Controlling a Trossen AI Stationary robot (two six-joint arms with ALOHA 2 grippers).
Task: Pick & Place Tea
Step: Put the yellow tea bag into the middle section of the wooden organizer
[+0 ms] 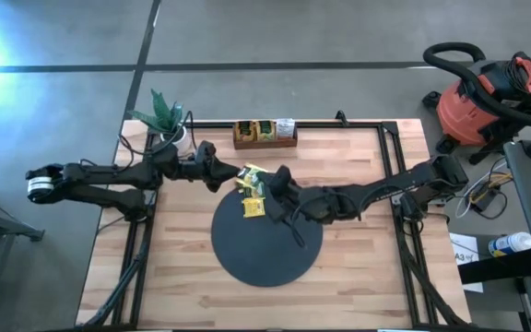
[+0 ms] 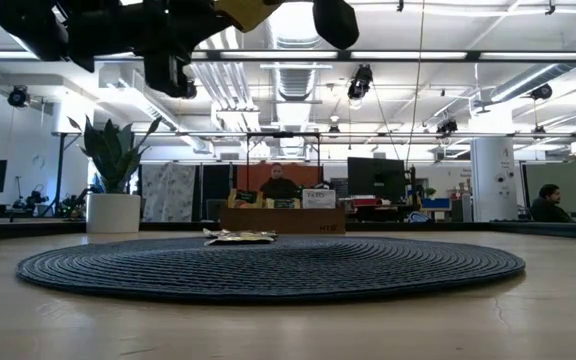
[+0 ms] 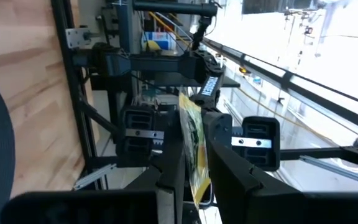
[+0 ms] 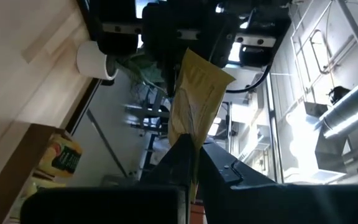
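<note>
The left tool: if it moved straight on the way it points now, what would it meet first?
Probably the right tool, which faces it closely. Of the two, only the right grips the yellow tea packet above the black mat; the exact gap between them is unclear.

Little legible text anywhere

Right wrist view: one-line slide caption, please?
Right gripper pinches one yellow tea packet in mid-air, above the table.

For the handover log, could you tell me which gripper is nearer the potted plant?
Left. The left gripper sits just right of the potted plant; the right gripper is farther right, above the black mat.
</note>
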